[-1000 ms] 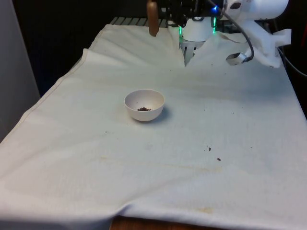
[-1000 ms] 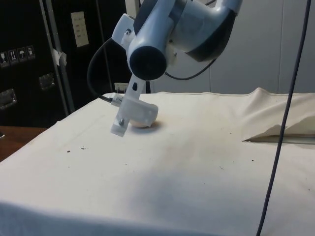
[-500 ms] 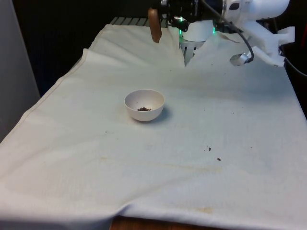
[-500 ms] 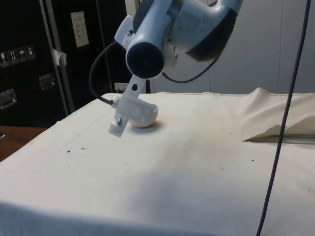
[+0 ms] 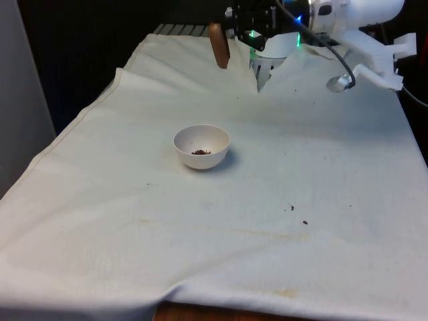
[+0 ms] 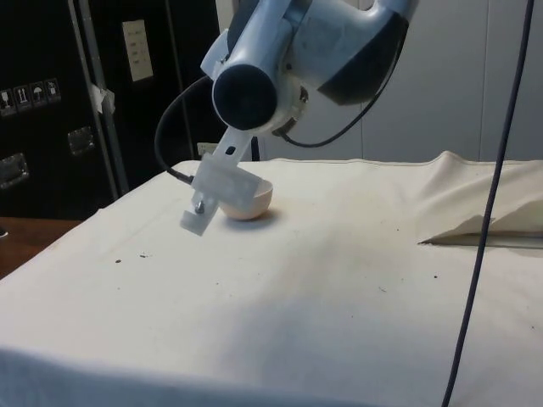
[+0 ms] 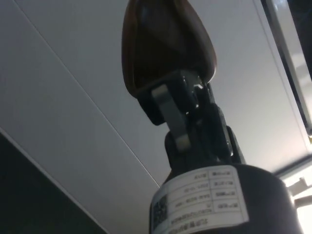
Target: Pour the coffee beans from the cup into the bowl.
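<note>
The fingers (image 5: 235,19) are clamped on the brown cup (image 5: 218,45), held high at 12 o'clock from the white bowl (image 5: 201,146) on the worktop (image 5: 321,167); I'd centre its mouth over the bowl before tipping further

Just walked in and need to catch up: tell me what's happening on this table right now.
The robot's gripper holds a brown cup by its rim, high above the far end of the table, its fingers closed on it. The white bowl sits mid-table on the white cloth with some coffee beans already in it. The cup hangs well behind the bowl, not over it. A few dark specks lie on the cloth toward the front view's right.
</note>
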